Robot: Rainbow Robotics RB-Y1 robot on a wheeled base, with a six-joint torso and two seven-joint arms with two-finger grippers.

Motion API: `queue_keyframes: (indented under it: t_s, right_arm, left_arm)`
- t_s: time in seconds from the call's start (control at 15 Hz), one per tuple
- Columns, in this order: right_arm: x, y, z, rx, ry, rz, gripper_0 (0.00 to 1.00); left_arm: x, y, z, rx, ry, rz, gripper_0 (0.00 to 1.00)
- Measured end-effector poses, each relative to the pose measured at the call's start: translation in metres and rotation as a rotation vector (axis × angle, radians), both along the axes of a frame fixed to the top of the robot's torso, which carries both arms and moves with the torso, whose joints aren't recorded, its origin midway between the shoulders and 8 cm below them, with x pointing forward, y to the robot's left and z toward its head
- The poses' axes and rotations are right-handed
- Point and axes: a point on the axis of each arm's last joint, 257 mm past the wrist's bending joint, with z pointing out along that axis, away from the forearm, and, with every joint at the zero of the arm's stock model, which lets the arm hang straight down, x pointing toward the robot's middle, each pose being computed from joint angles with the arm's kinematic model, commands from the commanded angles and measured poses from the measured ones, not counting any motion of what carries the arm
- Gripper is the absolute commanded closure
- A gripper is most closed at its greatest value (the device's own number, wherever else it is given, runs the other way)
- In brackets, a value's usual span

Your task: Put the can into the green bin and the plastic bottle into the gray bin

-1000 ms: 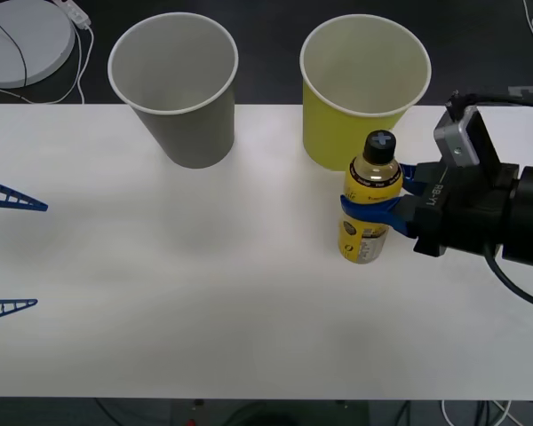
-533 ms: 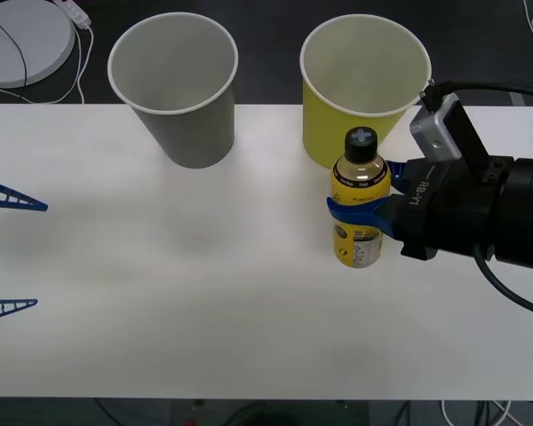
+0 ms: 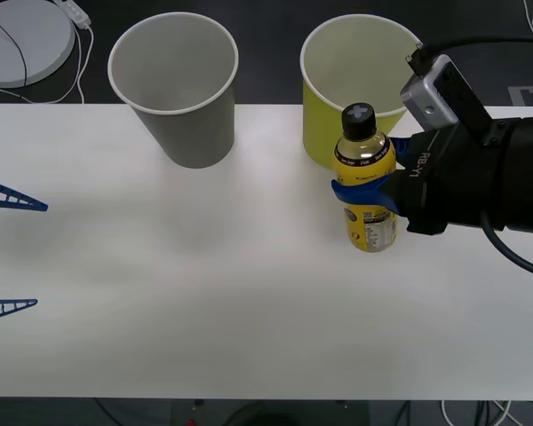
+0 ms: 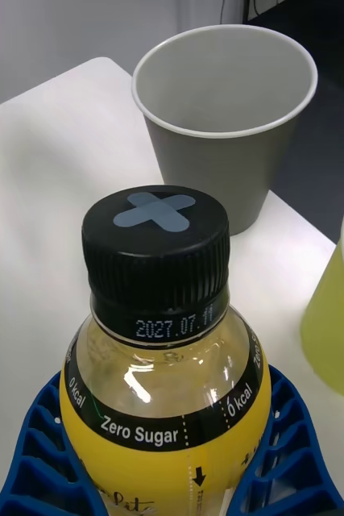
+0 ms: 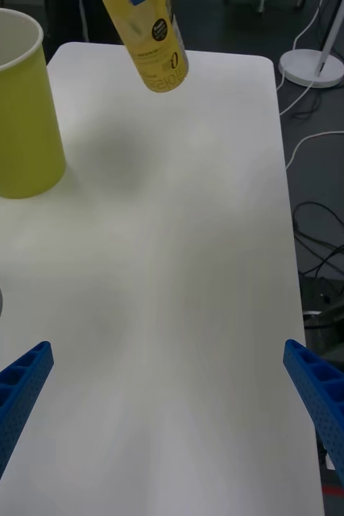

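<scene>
The plastic bottle (image 3: 364,160), with a yellow label and black cap, hangs above the table just in front of the green bin (image 3: 324,133). My right gripper (image 3: 355,195) is shut on its label. In the right wrist view the bottle (image 4: 159,387) sits between the blue fingers (image 4: 300,451), with the gray bin (image 4: 220,161) beyond it and the green bin (image 4: 337,339) to one side. The gray bin (image 3: 191,133) stands at the back left. At the table's left edge my left gripper (image 3: 13,253) is open; its wrist view shows the bottle (image 5: 151,44) in the air. The can is out of view.
The white table (image 3: 204,311) stretches between the two arms. A round white base (image 3: 22,40) with a cable lies behind the table's back left corner. Beyond the table's edge are cables on the floor (image 5: 325,242) and a white stand base (image 5: 317,68).
My right gripper has lifted the bottle off the table and carried it a little toward the green bin. The left arm has not moved.
</scene>
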Motion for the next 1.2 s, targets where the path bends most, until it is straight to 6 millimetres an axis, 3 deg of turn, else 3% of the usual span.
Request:
queue_keyframes:
  t_s: [0.6,1.2]
  right_arm:
    - [0.023,0.009,0.019,-0.093,0.026,-0.001,1.0]
    - [0.051,0.047,0.038,-0.12,0.026,-0.013,1.0]
  left_arm:
    - [0.0,0.0,0.0,0.0,0.0,0.0,0.0]
    - [0.0,0.0,0.0,0.0,0.0,0.0,0.0]
